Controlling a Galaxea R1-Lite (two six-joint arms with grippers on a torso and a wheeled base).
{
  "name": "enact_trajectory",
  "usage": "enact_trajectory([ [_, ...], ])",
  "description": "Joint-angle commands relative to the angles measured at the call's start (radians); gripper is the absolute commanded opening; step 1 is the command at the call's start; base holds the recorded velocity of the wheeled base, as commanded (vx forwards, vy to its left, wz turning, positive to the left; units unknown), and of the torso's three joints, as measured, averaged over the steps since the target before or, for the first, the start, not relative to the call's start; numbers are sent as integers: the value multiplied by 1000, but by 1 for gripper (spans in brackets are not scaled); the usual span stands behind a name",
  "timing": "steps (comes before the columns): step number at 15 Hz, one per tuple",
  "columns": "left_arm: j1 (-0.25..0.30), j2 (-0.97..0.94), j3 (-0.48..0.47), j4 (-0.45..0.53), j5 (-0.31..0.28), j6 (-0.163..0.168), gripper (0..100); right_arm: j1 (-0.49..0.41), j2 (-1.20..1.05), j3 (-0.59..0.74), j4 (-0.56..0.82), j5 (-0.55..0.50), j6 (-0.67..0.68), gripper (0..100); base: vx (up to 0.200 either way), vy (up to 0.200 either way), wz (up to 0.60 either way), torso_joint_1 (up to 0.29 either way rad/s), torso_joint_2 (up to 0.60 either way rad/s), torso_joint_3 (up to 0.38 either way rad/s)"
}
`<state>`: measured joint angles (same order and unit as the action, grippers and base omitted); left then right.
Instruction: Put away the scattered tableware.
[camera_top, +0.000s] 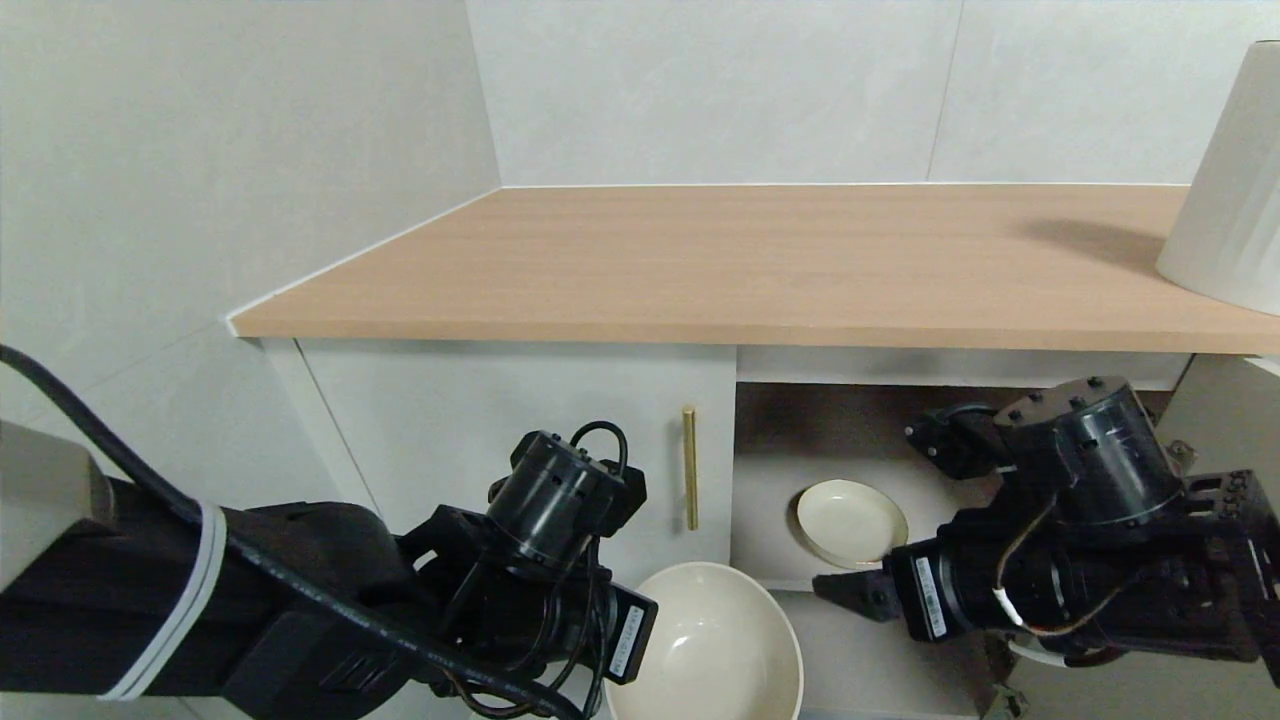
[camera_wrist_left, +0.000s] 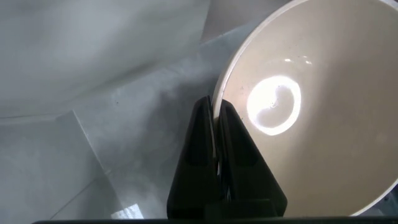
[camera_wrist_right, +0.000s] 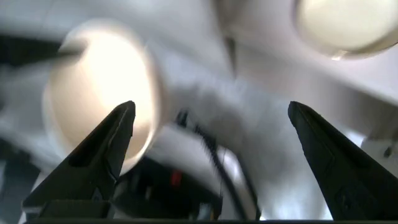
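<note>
**Left arm.** The left gripper (camera_wrist_left: 216, 111) is closed down to a narrow slit, with the rim of the cream bowl (camera_wrist_left: 311, 106) pinched between its fingers (camera_wrist_left: 200, 137). One finger lies outside the wall and one inside. In the head view the bowl hangs off the end of the left arm in front of the cabinet (camera_top: 500, 430), low and near the centre, tilted so that its glazed inside faces the camera. It sits just below the brass handle (camera_top: 689, 468) of the closed door.

**Right arm.** The right gripper (camera_wrist_right: 210, 109) is spread wide and holds nothing. Its two dark fingers (camera_wrist_right: 118, 155) stand well apart. In the head view this arm lies in front of the open compartment (camera_top: 780, 430) on the right side of the cabinet, pointing toward the bowl, with a gap between its tip and the bowl.

**Tableware already in the cabinet.** A small cream plate (camera_top: 851, 522) lies flat on the shelf inside the open compartment, near its left wall. The right wrist view is smeared, so the pale round shape in its corner is probably this plate.

**Surroundings.** A wooden countertop (camera_top: 760, 260) runs above the cabinet, against pale tiled walls. A white tapering object (shaped like a lampshade) (camera_top: 1235, 190) stands on the countertop at its right end.
</note>
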<state>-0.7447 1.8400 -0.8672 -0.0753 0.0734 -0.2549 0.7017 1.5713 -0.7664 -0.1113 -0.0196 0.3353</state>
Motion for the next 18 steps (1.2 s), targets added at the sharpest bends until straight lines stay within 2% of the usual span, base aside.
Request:
enact_trajectory([
  [1,-2,4,-1,-1,0,0,0,58,-34,-1,25,1,-1,100,0,0,0,0,0,0],
  [3,-5,-4,-3,-3,0,-1,0,88,13,-1,27,0,-1,100,0,0,0,0,0,0],
  [10,-15,-13,-3,-4,2,-1,0,91,158,-13,24,-10,1,100,0,0,0,0,0,0],
  [13,-18,-10,-3,-3,20,-1,0,91,187,-17,22,-11,4,100,0,0,0,0,0,0],
  [14,-18,-10,-3,-4,20,-1,0,91,188,-17,21,-11,5,0,0,0,0,0,0,0],
  [18,-21,-13,-4,-4,22,-1,0,99,190,-17,21,-8,11,0,0,0,0,0,0,0],
])
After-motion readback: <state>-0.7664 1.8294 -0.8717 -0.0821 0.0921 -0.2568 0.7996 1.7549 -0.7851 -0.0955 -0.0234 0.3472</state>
